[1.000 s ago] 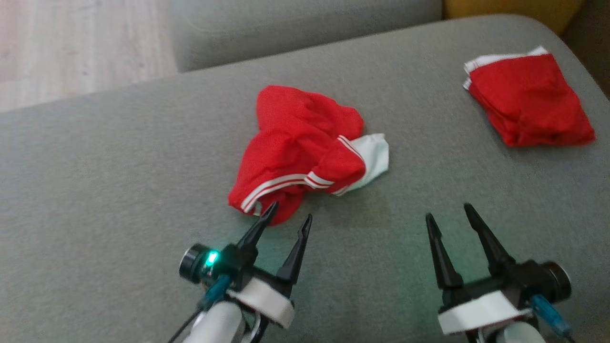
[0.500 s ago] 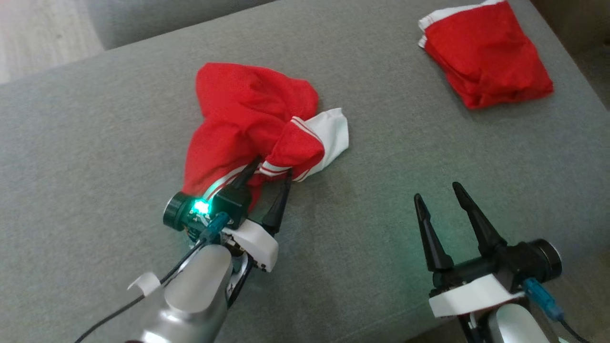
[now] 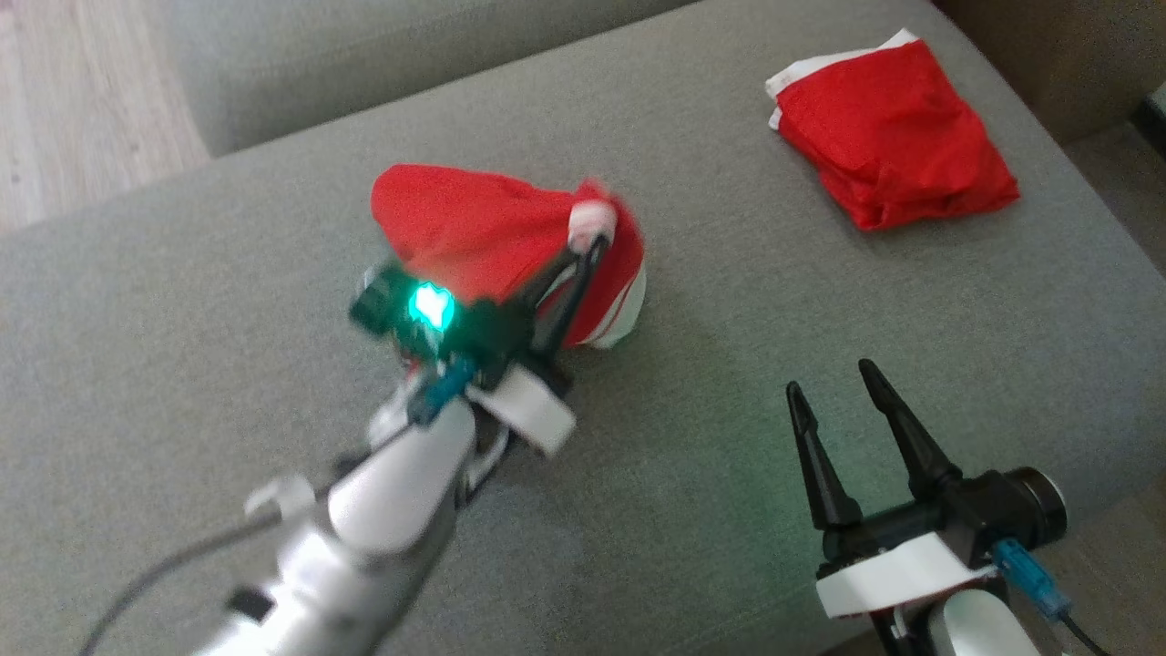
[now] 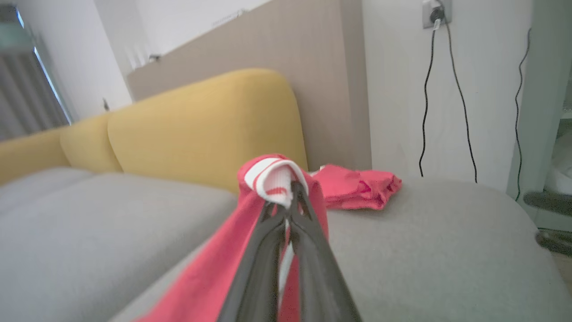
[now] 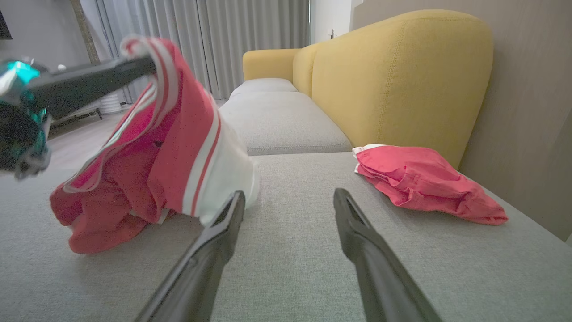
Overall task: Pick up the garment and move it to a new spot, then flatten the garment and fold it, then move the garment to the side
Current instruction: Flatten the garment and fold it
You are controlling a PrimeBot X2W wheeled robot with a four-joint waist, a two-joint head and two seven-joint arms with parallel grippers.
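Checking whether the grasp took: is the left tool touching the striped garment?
Touching. The left wrist view shows the left tool shut on the garment, with its white striped edge bunched over the fingertips.

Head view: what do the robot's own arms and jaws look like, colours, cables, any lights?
Both end in long tapering black jaws above a white bracket. The left arm is silvery, with a glowing green light, a blue plug and a thin dark cable. The right arm has the same blue plug and cable.

the left forearm is blurred, and the garment is clear of the bottom edge.
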